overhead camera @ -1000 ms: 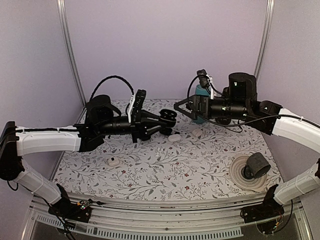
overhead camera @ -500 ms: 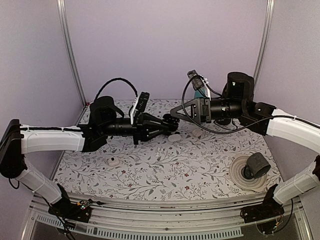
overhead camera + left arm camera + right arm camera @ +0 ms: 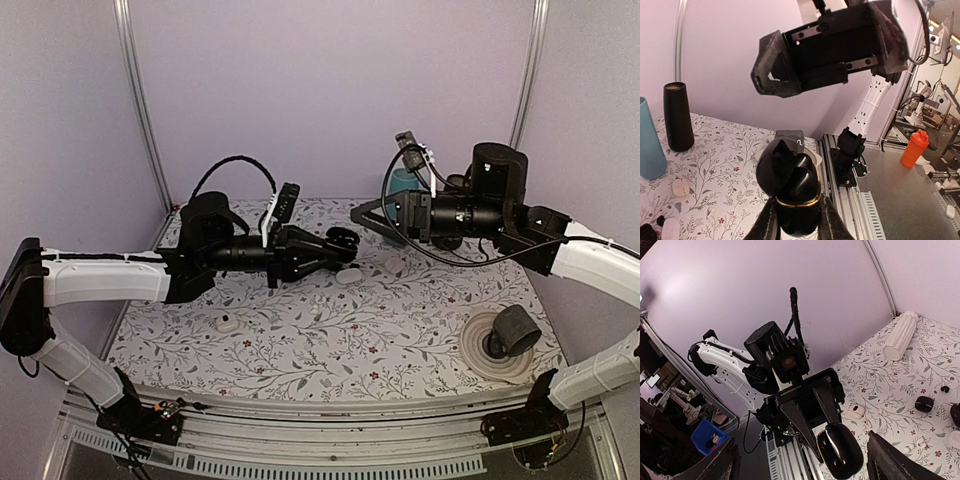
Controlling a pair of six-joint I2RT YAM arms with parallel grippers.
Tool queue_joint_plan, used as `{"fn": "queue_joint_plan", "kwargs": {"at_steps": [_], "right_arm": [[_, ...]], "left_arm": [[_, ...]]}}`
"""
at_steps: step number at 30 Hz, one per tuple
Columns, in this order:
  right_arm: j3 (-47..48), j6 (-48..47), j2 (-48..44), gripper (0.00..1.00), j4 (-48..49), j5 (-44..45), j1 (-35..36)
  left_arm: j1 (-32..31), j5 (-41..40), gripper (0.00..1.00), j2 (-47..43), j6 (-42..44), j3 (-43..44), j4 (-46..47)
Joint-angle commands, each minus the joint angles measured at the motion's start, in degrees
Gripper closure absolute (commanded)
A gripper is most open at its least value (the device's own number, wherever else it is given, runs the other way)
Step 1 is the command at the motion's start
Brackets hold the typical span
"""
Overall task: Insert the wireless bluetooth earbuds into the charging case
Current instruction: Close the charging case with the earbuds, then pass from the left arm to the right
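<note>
My left gripper point(image 3: 336, 243) is shut on a black pebble-shaped charging case point(image 3: 790, 182) with a gold rim, held up above the table with its lid open. The case also shows in the right wrist view point(image 3: 840, 450). My right gripper point(image 3: 362, 214) is open and empty, just beyond and above the case point(image 3: 343, 238), jaws facing it; it also shows in the left wrist view point(image 3: 825, 55). I cannot tell whether anything sits inside the case. A tiny black earbud point(image 3: 943, 389) lies on the floral table. Small white pieces point(image 3: 681, 187) lie near the teal cup.
A white case point(image 3: 349, 275) lies under the grippers and another small white piece point(image 3: 229, 324) at the left. A teal cup point(image 3: 404, 183) and a black vase point(image 3: 678, 117) stand at the back. A white ribbed vase point(image 3: 900, 335) lies on its side. A plate with a dark grey cup sits right.
My right gripper came in toward the case, then drew back to the right and up. My left gripper shifted slightly right and lower with the case, then held still.
</note>
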Motion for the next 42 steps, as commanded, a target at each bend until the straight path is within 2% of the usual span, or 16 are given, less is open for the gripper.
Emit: {"fn": "queue_joint_plan", "kwargs": {"at_steps": [1, 7, 16, 20, 25, 28, 33, 42], "right_arm": [[-0.4, 0.0, 0.7, 0.11, -1.1, 2.6, -0.7], [1.2, -0.3, 4.0, 0.12, -0.9, -4.7, -0.6], [0.7, -2.9, 1.4, 0.31, 1.2, -9.4, 0.8], [0.2, -3.9, 0.5, 0.37, -0.3, -7.2, 0.8], [0.1, -4.2, 0.2, 0.37, -4.9, 3.8, 0.8], [-0.5, -4.1, 0.9, 0.37, -5.2, 7.3, 0.8], [-2.0, -4.3, 2.7, 0.4, -1.9, 2.7, 0.9], [-3.4, -4.2, 2.6, 0.57, 2.4, -0.3, 1.9]], "left_arm": [[0.5, 2.8, 1.0, 0.4, -1.1, 1.8, 2.8], [0.5, 3.4, 1.0, 0.9, -2.0, 2.1, 3.8], [1.1, 2.0, 1.0, 2.3, -3.6, 2.9, 3.1], [1.5, 2.5, 1.0, 2.6, -4.7, 3.0, 4.0], [1.5, 3.5, 1.0, 2.4, -5.0, 3.0, 4.6], [1.6, 5.0, 1.0, 2.5, -6.0, 2.7, 6.0], [1.6, 6.2, 1.0, 2.8, -8.5, 2.8, 7.9], [2.3, 7.5, 1.0, 3.3, -12.6, 2.7, 10.6]]}}
